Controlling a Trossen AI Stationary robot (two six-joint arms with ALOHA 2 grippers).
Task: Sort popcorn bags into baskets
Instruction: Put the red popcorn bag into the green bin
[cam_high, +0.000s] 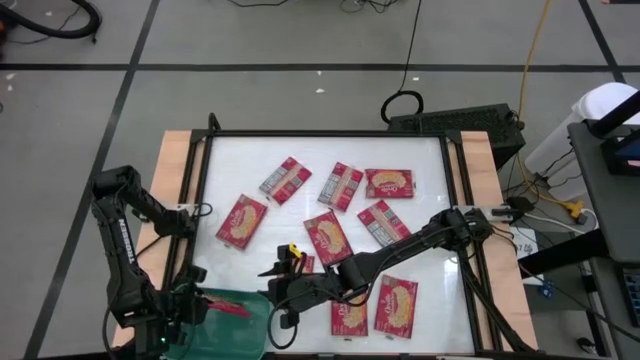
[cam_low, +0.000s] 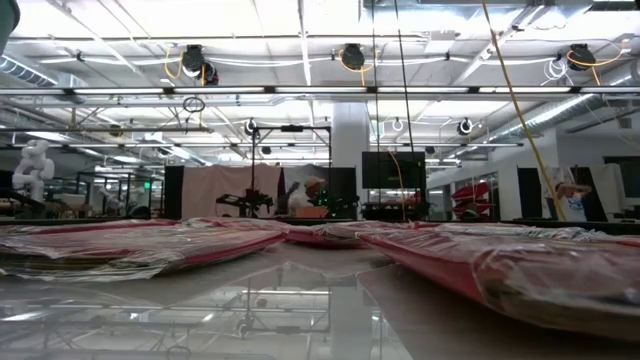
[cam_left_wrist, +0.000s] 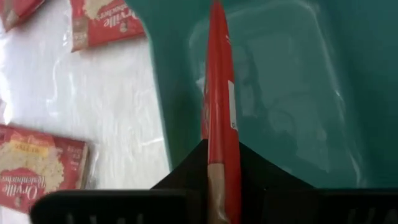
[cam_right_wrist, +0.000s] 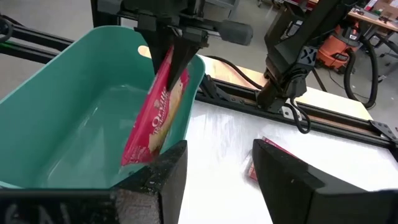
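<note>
A teal basket (cam_high: 243, 332) (cam_right_wrist: 62, 106) stands at the table's near edge, left of the middle. Above it my left gripper (cam_high: 216, 306) (cam_right_wrist: 176, 46) is shut on one red popcorn bag (cam_right_wrist: 155, 112) (cam_left_wrist: 217, 93), which hangs over the basket. My right gripper (cam_high: 273, 295) (cam_right_wrist: 217, 180) stands open at the basket's right end, with bare table between its fingers. I cannot tell whether one finger touches the basket's wall. Several more popcorn bags (cam_high: 328, 238) lie flat on the table. My left gripper pinches the bag's upper edge (cam_right_wrist: 171, 61) between its two fingers, coming from above and pointing steeply down. The bag hangs tilted below the fingers, and whether its lower end (cam_right_wrist: 134, 155) rests on the basket's floor I cannot tell.
Bags lie spread over the white table top: three in a far row (cam_high: 340, 186), one at the left (cam_high: 241, 221), one at the right (cam_high: 383, 222), two near the front edge (cam_high: 396, 305). A black frame (cam_high: 455, 180) borders the table.
</note>
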